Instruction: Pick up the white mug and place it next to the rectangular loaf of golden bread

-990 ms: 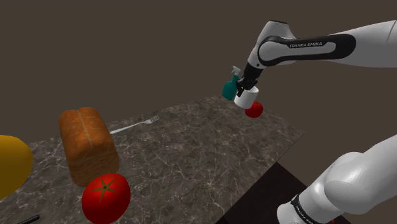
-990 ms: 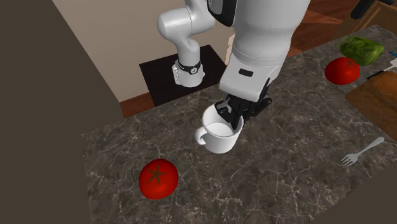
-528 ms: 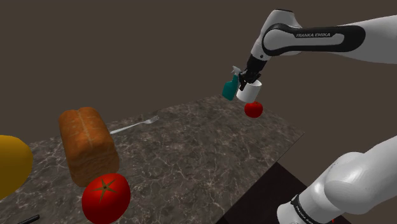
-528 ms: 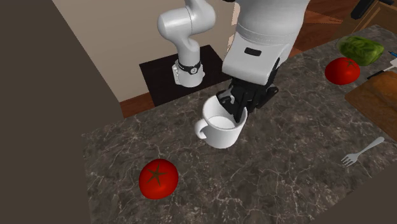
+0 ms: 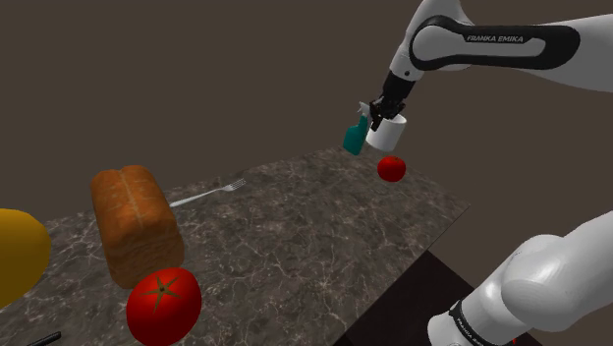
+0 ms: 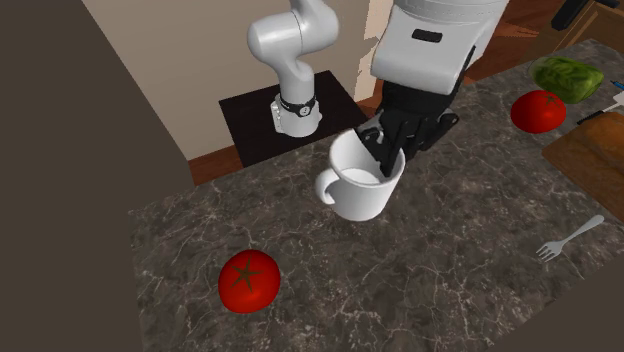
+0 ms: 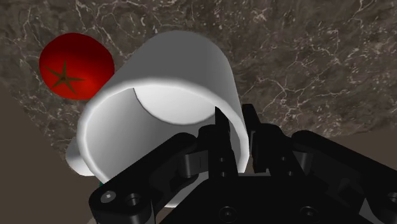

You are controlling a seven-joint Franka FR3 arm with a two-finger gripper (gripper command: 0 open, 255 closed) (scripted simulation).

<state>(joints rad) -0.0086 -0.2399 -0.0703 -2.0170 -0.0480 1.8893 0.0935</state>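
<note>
The white mug (image 5: 387, 132) hangs in the air above the far end of the dark marble counter (image 5: 295, 226), and my gripper (image 5: 379, 112) is shut on its rim. In the second exterior view the mug (image 6: 362, 182) is tilted, handle toward that view's left, with the gripper (image 6: 388, 152) pinching the rim from above. In the wrist view one finger sits inside the mug (image 7: 172, 95) and one outside its wall. The golden-brown rectangular loaf (image 5: 135, 223) stands close up at the shoulder view's left.
A small tomato (image 5: 391, 168) lies below the mug; a big tomato (image 5: 163, 304) sits in front of the loaf. A fork (image 5: 208, 194) lies behind the loaf, a teal spray bottle (image 5: 355, 135) stands by the mug, and a yellow object (image 5: 18, 254) is at the left edge.
The gripper has risen with the mug held in it, lifting it further above the counter and the small tomato. Nothing else has moved.
</note>
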